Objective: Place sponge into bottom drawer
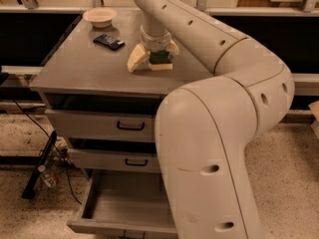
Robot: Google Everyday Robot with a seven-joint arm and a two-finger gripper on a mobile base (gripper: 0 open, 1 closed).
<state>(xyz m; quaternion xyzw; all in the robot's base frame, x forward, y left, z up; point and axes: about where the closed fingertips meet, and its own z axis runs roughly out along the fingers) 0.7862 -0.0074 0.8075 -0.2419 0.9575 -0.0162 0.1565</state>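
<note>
The sponge (160, 59), dark green on top with a pale yellow base, lies on the grey cabinet top (84, 66) near its middle. My gripper (153, 55) reaches down from the arm and stands over the sponge, open, with one pale finger (134, 59) to its left and the other at its right. The sponge rests on the surface between them. The bottom drawer (124, 203) is pulled out below, a wide shallow grey tray with nothing in it. My arm's big forearm hides its right part.
A flat black packet (108, 41) and a pale bowl (99, 16) sit on the back left of the cabinet top. Two upper drawers with black handles (130, 126) are slightly ajar. Cables and a black bar (40, 166) lie on the floor at left.
</note>
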